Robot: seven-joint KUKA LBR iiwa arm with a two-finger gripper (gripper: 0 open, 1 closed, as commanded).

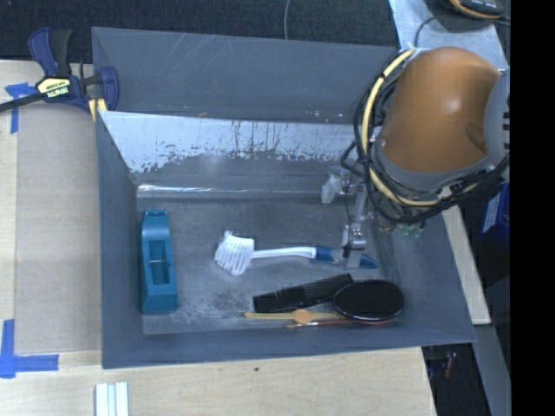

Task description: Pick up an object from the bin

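Claw (354, 246) is down low on the right side of the bin (260, 85), sitting right at the handle end of the toothbrush (277, 253). Honestly can't tell if it's clenched or released from this angle. The toothbrush lies flat mid-bin, white head pointing left, blue-and-white handle running right under the claw. Just in front of it are a black comb (299, 293), an oval black brush (368, 302) touching the comb's right end, and a thin wooden stick (277, 317) along the front edge. A blue block (158, 261) sits well apart on the left. The arm's orange cover (434, 107) hangs above the right wall.
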